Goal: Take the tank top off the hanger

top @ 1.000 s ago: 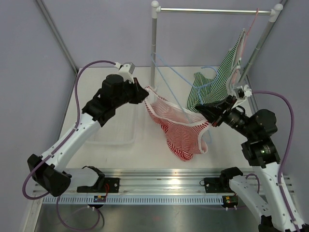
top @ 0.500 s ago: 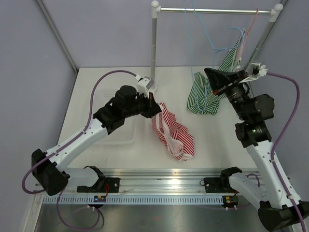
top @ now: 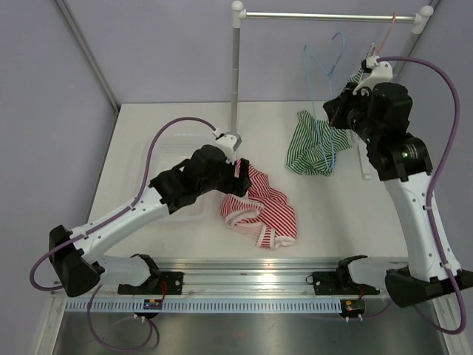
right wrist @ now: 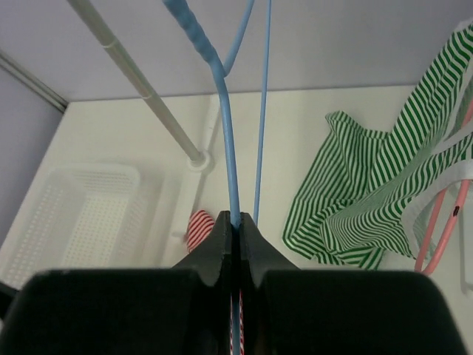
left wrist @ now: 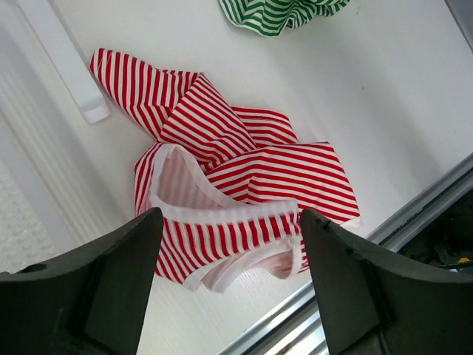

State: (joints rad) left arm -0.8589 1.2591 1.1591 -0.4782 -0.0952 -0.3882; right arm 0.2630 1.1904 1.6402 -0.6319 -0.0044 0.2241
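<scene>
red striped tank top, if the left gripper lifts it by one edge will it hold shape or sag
Probably floppy: the red striped tank top lies crumpled in soft folds on the table, so it should sag from a pinch. Likely light, since the fabric looks thin. A push would probably bunch it rather than slide it whole.

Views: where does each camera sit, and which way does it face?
Top external: above and behind, looking down on the table; left arm and right arm show.
Left wrist: looks down on the red striped tank top; its open fingers show.
Right wrist: looks past its shut fingers, pinching the blue hanger, to the green striped top.
All three see both tops.
</scene>
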